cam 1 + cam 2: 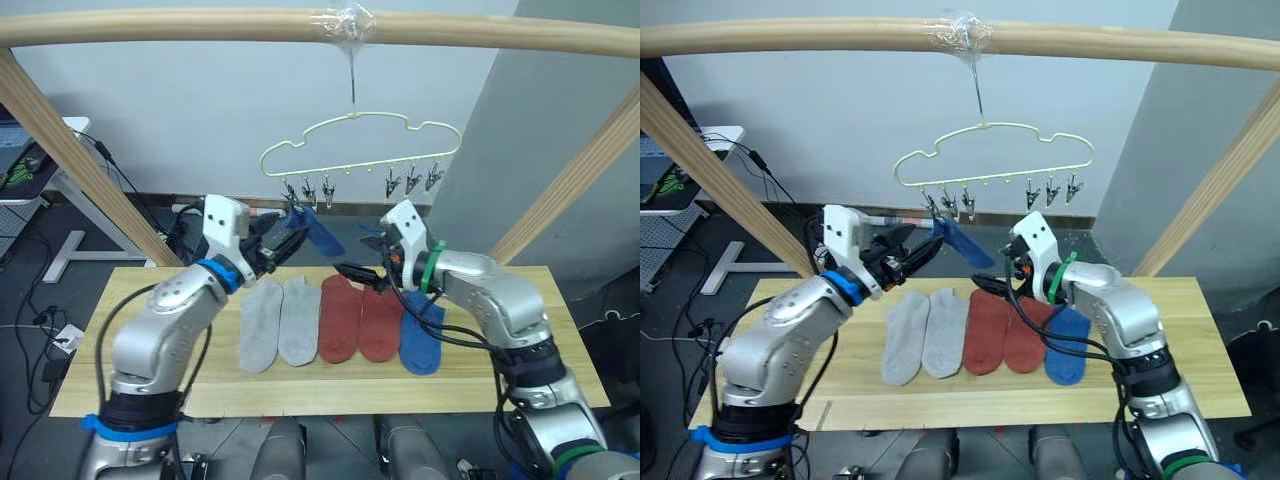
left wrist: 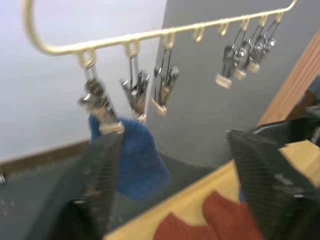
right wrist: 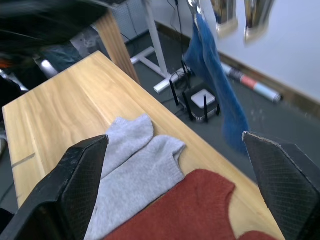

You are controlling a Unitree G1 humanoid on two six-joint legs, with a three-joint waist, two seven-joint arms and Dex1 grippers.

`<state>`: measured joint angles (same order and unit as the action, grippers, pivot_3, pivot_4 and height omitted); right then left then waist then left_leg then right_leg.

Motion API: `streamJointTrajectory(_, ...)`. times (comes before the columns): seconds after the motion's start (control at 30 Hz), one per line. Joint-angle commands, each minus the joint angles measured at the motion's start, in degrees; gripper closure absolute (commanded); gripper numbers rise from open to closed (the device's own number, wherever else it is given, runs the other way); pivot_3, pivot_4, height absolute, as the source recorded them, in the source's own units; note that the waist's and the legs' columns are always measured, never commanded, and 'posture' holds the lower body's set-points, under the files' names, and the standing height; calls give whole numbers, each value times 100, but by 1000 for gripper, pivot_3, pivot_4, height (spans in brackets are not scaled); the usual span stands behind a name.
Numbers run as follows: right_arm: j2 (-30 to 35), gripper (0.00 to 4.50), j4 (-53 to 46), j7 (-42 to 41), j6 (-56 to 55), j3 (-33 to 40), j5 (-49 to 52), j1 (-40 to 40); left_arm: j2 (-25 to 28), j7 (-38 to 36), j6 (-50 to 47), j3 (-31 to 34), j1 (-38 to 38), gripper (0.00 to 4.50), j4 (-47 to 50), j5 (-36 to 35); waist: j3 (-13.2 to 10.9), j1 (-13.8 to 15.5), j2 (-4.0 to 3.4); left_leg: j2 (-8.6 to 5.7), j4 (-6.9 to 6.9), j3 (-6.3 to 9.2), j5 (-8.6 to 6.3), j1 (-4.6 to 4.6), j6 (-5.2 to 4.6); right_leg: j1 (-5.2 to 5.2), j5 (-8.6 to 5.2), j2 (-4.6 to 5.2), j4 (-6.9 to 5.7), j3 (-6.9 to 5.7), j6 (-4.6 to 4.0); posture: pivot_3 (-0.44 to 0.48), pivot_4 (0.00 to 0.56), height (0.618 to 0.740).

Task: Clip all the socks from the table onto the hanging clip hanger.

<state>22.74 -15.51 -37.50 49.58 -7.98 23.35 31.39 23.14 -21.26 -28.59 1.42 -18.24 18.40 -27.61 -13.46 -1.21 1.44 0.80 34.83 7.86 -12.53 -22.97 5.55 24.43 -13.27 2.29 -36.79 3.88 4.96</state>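
Observation:
The pale-yellow clip hanger (image 1: 360, 140) hangs by its hook from the top pole. A blue sock (image 1: 322, 233) dangles from its leftmost clip (image 2: 102, 112). My left gripper (image 1: 283, 243) is raised beside that sock and open, with one finger (image 2: 100, 175) close against the sock. Five socks lie in a row on the table (image 1: 150, 350): two grey socks (image 1: 278, 322), two rust red socks (image 1: 360, 318) and one blue sock (image 1: 421, 338). My right gripper (image 1: 358, 273) hovers open just above the red socks.
A thick wooden pole frame (image 1: 200, 28) spans the top, with slanted poles at the left (image 1: 80, 160) and right (image 1: 570, 190). Five further clips (image 1: 410, 182) hang empty. A white desk (image 1: 70, 200) and cables stand beyond the table's left end.

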Motion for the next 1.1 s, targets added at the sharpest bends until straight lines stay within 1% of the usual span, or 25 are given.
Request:
streamJointTrajectory(0.03, 225, 0, -574, -126, -56, 272, 214, -51, -245, 311, 536, -322, -62, 2424, -80, 717, -1, -5, 2, 0, 0, 0, 0, 0, 0, 0, 0, 0, -1, 0, 0, 69, 217, 740)
streamJointTrajectory(0.13, 174, 0, -798, 20, 85, 530, 451, 5, -629, 635, 807, -392, -105, 2424, -320, 1061, -2, -48, 1, 1, 1, -1, 0, 4, -1, 0, 0, -1, -5, 1, 1, 46, 215, 740)
streamJointTrajectory(0.27, 280, 0, -973, 35, -107, 435, 347, -6, -926, 845, 1094, -447, -117, 2424, -584, 1430, -3, -60, 0, 3, 3, -1, 1, 5, -1, 0, 2, -4, -8, 0, 4, 46, 215, 740)
streamJointTrajectory(0.4, 166, 0, -1145, 60, -11, 576, 616, 149, -1280, 1176, 1557, -420, -444, 2424, -1346, 1805, -3, -46, 0, 1, 6, -1, 1, 3, -1, -1, 4, -3, -6, 0, 7, 26, 209, 740)
streamJointTrajectory(0.5, 205, 0, -1183, -7, -62, 672, 757, 221, -1488, 1381, 2021, -356, -837, 2424, -2157, 2047, -3, -46, 1, 0, 11, 0, 1, 3, -2, -4, 6, -3, -7, 0, 11, 25, 207, 740)
streamJointTrajectory(0.57, 249, 0, -1139, -20, -122, 665, 757, 262, -1556, 1357, 2292, -359, -1039, 2424, -2616, 2132, -3, -46, 1, 0, 11, 0, 1, 4, -2, -6, 6, -3, -5, -1, 11, 19, 205, 740)
streamJointTrajectory(0.77, 275, 0, -1123, 108, -140, 739, 828, 340, -1728, 1501, 2819, -248, -1369, 2424, -3352, 2310, -3, -55, 1, -1, 8, 0, 1, 3, -2, -5, 6, -2, -4, -1, 10, 9, 205, 740)
streamJointTrajectory(0.8, 279, 0, -1134, 140, -130, 760, 826, 345, -1743, 1516, 2904, -230, -1451, 2424, -3490, 2329, -3, -58, 1, -1, 9, 2, 1, 3, -2, -5, 6, -3, -5, -2, 10, -7, 202, 740)
streamJointTrajectory(0.97, 303, 0, -1176, 217, -94, 780, 833, 328, -1748, 1548, 3227, -178, -1774, 2424, -3934, 2415, -3, -62, 1, -1, 11, 0, 2, 4, -2, -5, 7, -3, -6, -1, 12, -7, 202, 740)
streamJointTrajectory(1.0, 304, 0, -1184, 226, -91, 782, 834, 323, -1734, 1545, 3272, -178, -1820, 2424, -3992, 2446, -3, -65, 1, -1, 11, 0, 2, 4, -2, -5, 7, -3, -7, -1, 11, -15, 195, 740)
streamJointTrajectory(1.1, 306, 0, -1189, 252, -91, 781, 839, 326, -1709, 1556, 3393, -166, -1915, 2424, -4111, 2504, -3, -66, 1, -1, 11, 0, 1, 4, -2, -5, 7, -3, -6, -1, 11, -15, 195, 740)
